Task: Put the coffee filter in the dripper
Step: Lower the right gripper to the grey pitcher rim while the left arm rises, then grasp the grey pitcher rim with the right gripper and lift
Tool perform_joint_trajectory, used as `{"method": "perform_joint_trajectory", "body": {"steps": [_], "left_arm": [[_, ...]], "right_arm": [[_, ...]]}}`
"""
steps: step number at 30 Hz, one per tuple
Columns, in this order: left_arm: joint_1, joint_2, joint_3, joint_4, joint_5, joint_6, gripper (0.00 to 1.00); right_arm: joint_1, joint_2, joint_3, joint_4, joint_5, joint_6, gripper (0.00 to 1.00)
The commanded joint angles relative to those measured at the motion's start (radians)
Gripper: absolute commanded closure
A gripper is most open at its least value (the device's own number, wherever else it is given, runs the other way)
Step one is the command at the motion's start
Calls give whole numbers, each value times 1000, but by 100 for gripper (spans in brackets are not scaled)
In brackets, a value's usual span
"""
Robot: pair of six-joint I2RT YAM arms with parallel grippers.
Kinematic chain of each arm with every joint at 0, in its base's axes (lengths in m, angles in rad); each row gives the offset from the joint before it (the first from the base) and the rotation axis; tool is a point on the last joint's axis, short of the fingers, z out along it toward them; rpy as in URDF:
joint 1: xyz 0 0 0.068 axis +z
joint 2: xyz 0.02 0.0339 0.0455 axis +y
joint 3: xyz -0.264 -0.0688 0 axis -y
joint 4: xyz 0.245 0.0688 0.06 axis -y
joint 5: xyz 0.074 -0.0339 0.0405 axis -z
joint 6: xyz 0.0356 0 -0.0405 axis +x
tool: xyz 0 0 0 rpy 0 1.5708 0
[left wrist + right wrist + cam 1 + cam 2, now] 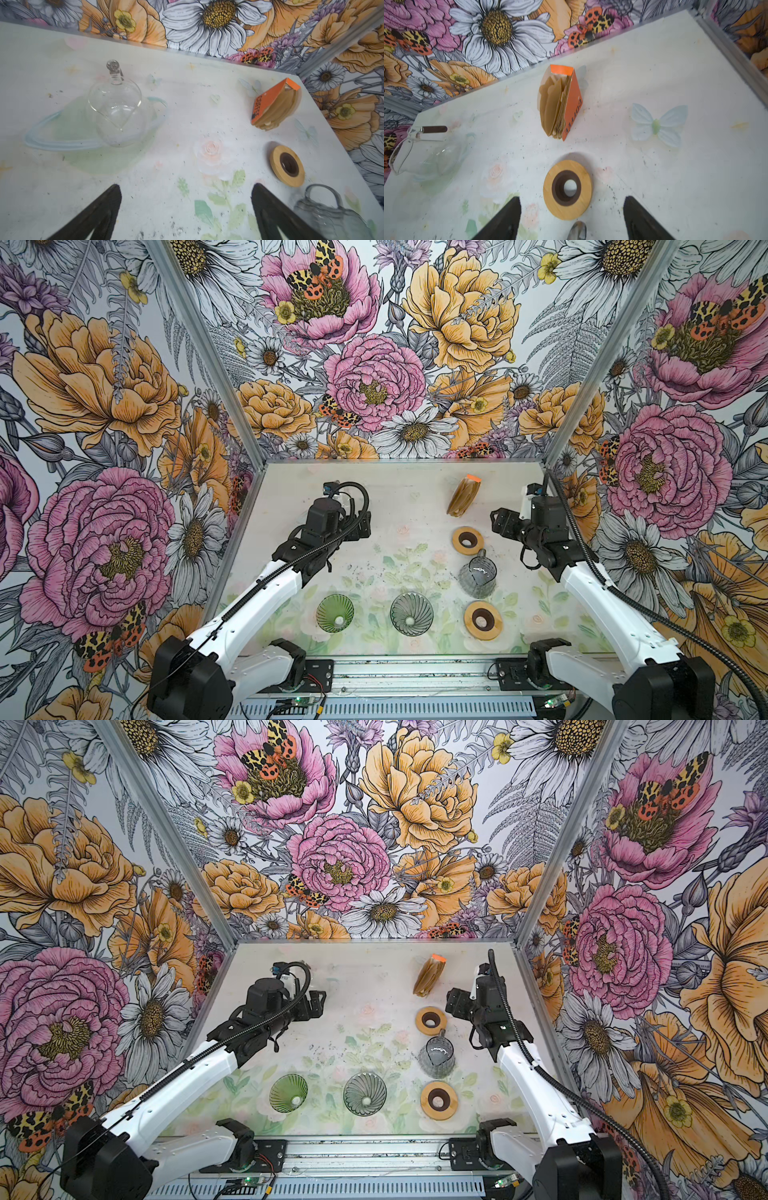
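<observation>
Bimanual scene at one moment. The only legible writing was "COFFEE", printed in black on the orange card sleeve (pixel 572 108) of the coffee filter pack (pixel 462 495) (pixel 428 975) (pixel 274 104); the rest of the print was cut off or too small to read. The pack stood at the far right of the table (pixel 399 489), its brown paper filters (pixel 552 108) fanned open, with none seated in either dripper. The green dripper (pixel 335 612) (pixel 288 1092) and the grey dripper (pixel 411 614) (pixel 365 1094) stood empty side by side at the near edge, well apart from the pack. A clear glass carafe (pixel 118 112) (pixel 425 153) was almost wholly hidden beneath the left arm in both top views. A grey glass jug (pixel 478 574) stood between two wooden rings (pixel 468 540) (pixel 483 620) and was cut off in the left wrist view (pixel 328 216). A glossy grey shape (pixel 578 229) at the edge of the right wrist view could not be identified. The right pincer (pixel 500 521) (pixel 572 198) hovered with its jaws apart and empty over the far ring (pixel 568 190), the pack lying just beyond that ring and untouched. The left pincer (pixel 360 526) (pixel 186 186) was spread wide and empty, with the pack well to its right.
</observation>
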Motion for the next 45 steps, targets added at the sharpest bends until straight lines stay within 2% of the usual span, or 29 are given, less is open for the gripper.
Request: {"method": "perform_joint_trajectory", "body": {"steps": [1, 3, 7, 10, 19, 27, 45], "left_arm": [[-10, -47, 62, -88, 182, -26, 1], [-10, -53, 101, -132, 253, 15, 1], [-5, -33, 187, -232, 301, 113, 1], [14, -10, 227, -258, 344, 169, 1], [22, 36, 255, -239, 368, 270, 1], [21, 42, 220, -178, 418, 272, 1], [46, 46, 177, -142, 441, 264, 1]], "right_arm": [[32, -6, 33, -188, -81, 27, 31], [66, -1, 42, -254, -46, 49, 41], [110, -10, 33, -333, -4, 82, 50], [128, -4, 15, -356, 13, 87, 55], [139, 25, -35, -370, 30, 83, 64], [142, 67, -39, -369, 28, 72, 74], [186, 101, -30, -366, 70, 65, 83]]}}
